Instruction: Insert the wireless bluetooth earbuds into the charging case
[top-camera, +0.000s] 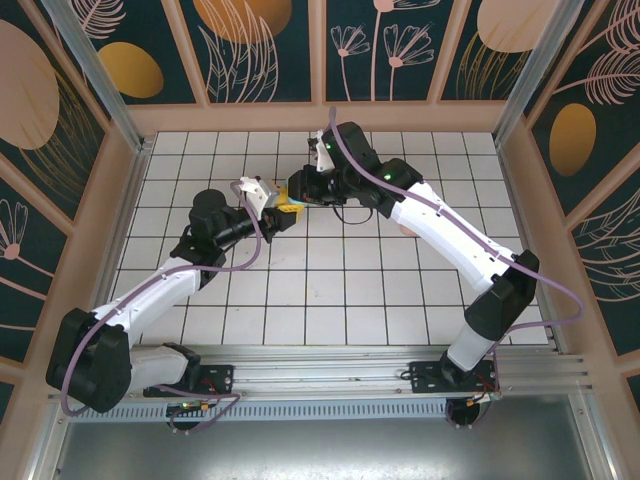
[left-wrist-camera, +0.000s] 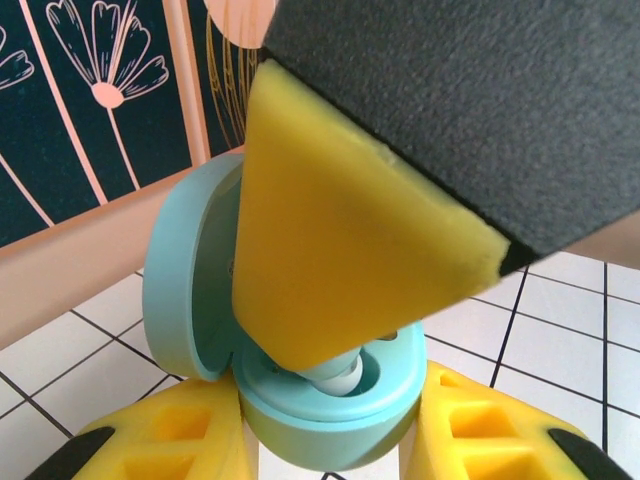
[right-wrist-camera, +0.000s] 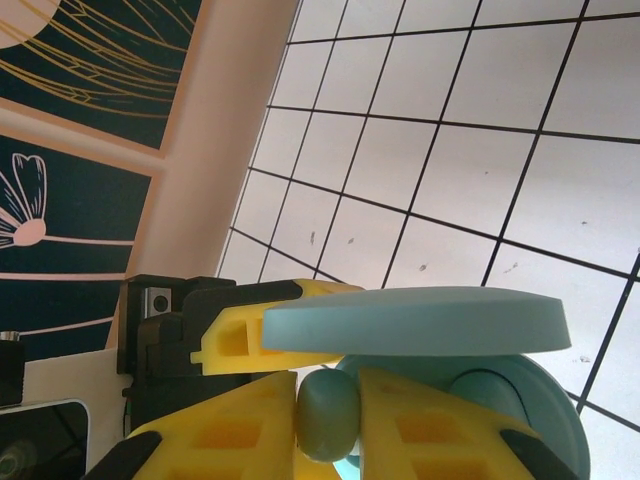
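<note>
One teal earbud (right-wrist-camera: 328, 412): pinched between the yellow pads of the right gripper (right-wrist-camera: 330, 445), right at the mouth of the charging case. In the left wrist view its pale end sits low in a well of the case, under the pad.
Charging case (left-wrist-camera: 330, 405): teal and egg-shaped, with the lid (left-wrist-camera: 185, 280) hinged open. It is held up off the tiled table (top-camera: 400, 300), over the far half and a little left of the middle.
Left gripper (left-wrist-camera: 330, 450): clamped on the lower shell of the case, with one yellow finger on either side.
Right gripper: jaws narrow, with the bud between them and poised over the open case.
Handling, bud: likely very light, hard and smooth. Its rounded shape means it could squirt out of a pinch. It is probably best held across its body, leaving the lower end free to enter the well.
Handling, case: a rigid shell with slick, curved sides. The hinge looks like the weak point, so the base is the place to grip, not the lid.
Risk: the bud could tip askew if it is let go before it is seated.
</note>
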